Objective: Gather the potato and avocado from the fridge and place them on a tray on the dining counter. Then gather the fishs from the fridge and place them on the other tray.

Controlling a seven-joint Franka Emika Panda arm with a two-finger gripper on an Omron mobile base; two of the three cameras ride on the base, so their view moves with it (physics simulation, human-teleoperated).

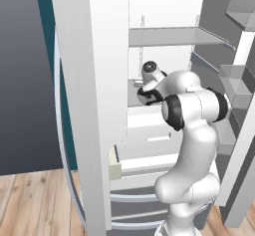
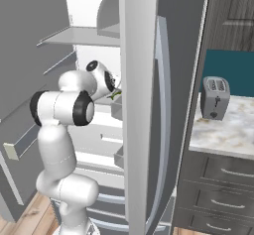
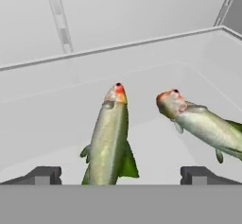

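Note:
In the hand view two grey-green fishs lie on a white shelf of the fridge. One fish lies lengthwise between my fingertips, its red-tipped head pointing away. The other fish lies to the right, angled, its tail running off the edge. My gripper is open just above the near fish, one fingertip on each side. In the base views my arm reaches into the open fridge at mid height; the wrist is inside the compartment. The potato, avocado, trays and dining counter are out of view.
The fridge's open doors flank my arm on both sides. An upper shelf hangs above the hand. A toaster stands on a marbled counter to the right of the fridge, over dark drawers.

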